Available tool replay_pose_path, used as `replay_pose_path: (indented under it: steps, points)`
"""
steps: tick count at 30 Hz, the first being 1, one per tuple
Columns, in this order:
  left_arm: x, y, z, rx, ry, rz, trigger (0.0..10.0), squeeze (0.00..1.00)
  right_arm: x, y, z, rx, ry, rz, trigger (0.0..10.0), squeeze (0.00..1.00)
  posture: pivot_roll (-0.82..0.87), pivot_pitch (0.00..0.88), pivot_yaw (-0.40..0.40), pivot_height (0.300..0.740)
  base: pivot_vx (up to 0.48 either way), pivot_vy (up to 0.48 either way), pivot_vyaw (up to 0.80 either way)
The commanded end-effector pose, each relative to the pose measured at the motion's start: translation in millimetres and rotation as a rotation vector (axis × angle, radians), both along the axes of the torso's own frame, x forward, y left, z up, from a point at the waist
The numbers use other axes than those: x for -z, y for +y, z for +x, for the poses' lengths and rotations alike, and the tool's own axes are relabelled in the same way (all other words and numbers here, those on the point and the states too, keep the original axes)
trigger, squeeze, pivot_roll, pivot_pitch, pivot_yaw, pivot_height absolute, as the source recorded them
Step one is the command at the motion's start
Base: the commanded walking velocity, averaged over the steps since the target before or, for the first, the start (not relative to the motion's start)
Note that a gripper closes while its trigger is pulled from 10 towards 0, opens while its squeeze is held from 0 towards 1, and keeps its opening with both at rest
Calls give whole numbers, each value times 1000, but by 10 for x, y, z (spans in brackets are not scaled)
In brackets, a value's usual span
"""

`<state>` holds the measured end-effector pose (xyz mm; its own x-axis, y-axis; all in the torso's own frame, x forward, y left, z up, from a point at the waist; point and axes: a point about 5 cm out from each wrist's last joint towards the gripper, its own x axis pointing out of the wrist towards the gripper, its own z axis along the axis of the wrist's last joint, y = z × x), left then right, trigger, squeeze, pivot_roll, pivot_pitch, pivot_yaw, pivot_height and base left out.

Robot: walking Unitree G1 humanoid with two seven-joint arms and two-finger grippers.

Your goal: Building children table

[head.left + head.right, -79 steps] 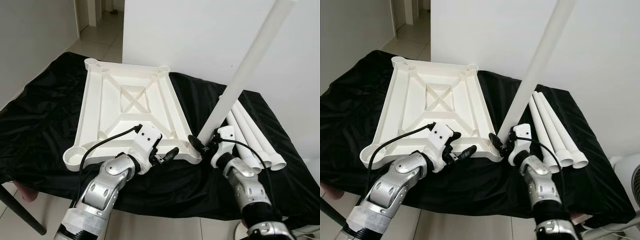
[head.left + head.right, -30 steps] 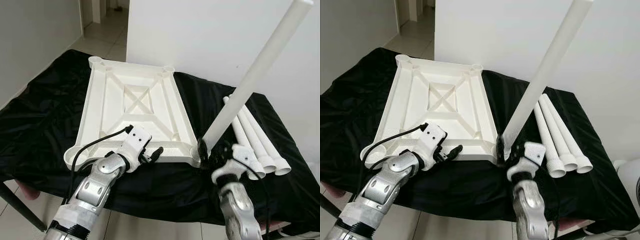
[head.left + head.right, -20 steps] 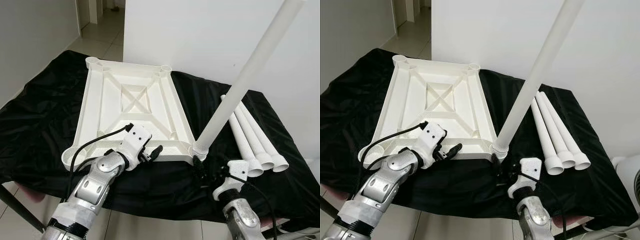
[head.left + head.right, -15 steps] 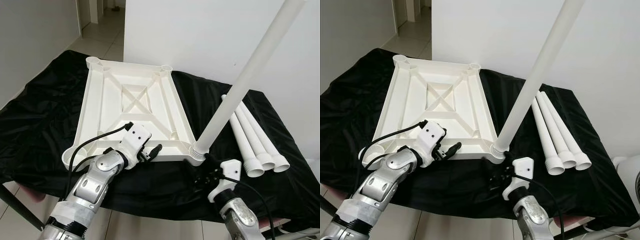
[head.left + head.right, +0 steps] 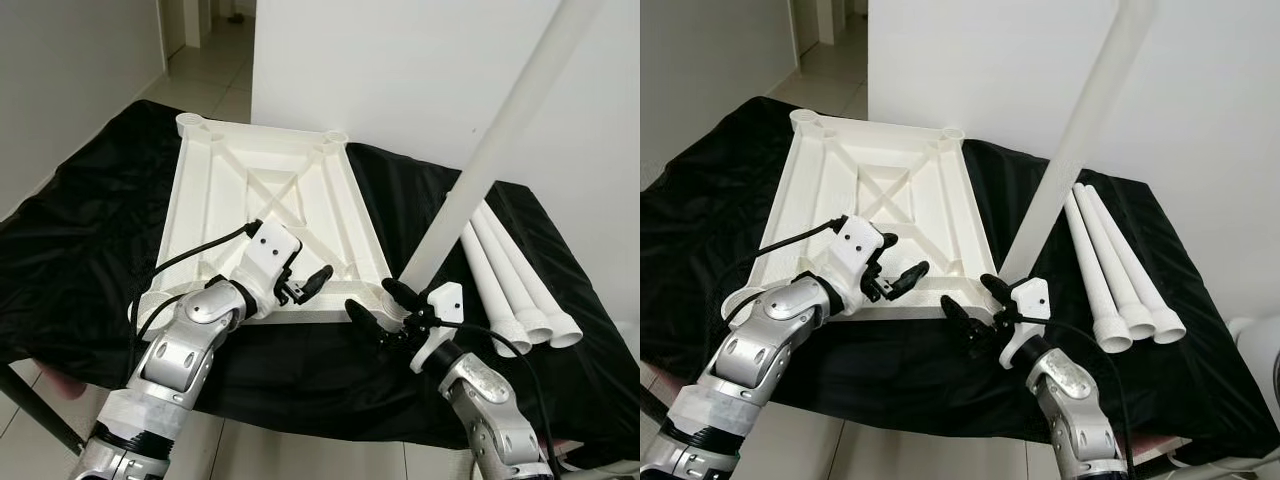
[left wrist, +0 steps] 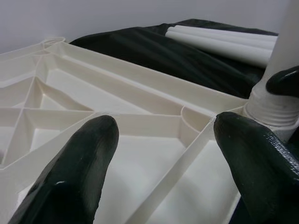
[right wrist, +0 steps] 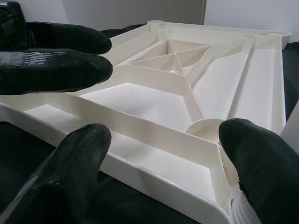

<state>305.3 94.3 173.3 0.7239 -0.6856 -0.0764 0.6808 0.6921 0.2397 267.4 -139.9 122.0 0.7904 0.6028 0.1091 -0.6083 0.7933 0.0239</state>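
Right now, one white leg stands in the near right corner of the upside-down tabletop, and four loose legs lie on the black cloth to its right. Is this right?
Not quite: three loose legs lie on the black cloth, not four; the left eye view shows their three ends side by side. The rest holds: one standing leg sits in the near right corner of the upside-down tabletop.

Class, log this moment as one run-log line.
leg: standing in tabletop near corner | right gripper: open, beside leg base | left gripper: open, over near edge | spare legs: on cloth

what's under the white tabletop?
The upside-down tabletop lies on a black cloth that drapes over the edges. Whatever supports the cloth is mostly covered.
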Motion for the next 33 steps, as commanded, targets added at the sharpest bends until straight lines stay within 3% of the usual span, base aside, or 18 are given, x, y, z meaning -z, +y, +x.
replay_pose_path:
  steps: [1, 4, 8, 11, 17, 31, 32, 33]
  points:
    - [38, -40, -4, 2, 13, 13, 10000, 0, 4, -153, 59, 70, 6, 3, 10000, 0, 89, 14, -152, 740, 0, 0, 0]
    - [49, -34, 2, -7, 17, 20, 10000, 0, -2, -203, 86, 96, 7, 4, 10000, 0, 89, 14, -152, 740, 0, 0, 0]
    - [189, -24, 55, -57, 76, 98, 10000, 0, 39, -449, 115, 238, 22, 16, 10000, 0, 82, 12, -149, 740, 0, 0, 0]
    - [262, -30, 87, -76, 103, 136, 10000, 0, 61, -475, 93, 248, 30, 16, 10000, 0, 77, 9, -145, 740, 0, 0, 0]
    - [431, 11, 296, -257, 200, 198, 10000, 0, -14, -189, -27, 92, 13, 77, 10000, 0, 63, 4, -136, 740, 0, 0, 0]
    - [466, 70, 485, -373, 279, 306, 10000, 0, -219, -72, -38, 83, -41, 123, 10000, 0, 47, 7, -114, 740, 0, 0, 0]
    - [487, 132, 543, -463, 306, 337, 10000, 0, -249, -72, -36, 88, -49, 121, 10000, 0, 45, 11, -111, 740, 0, 0, 0]
    - [487, 132, 543, -463, 306, 337, 10000, 0, -249, -72, -36, 88, -49, 121, 10000, 0, 45, 11, -111, 740, 0, 0, 0]
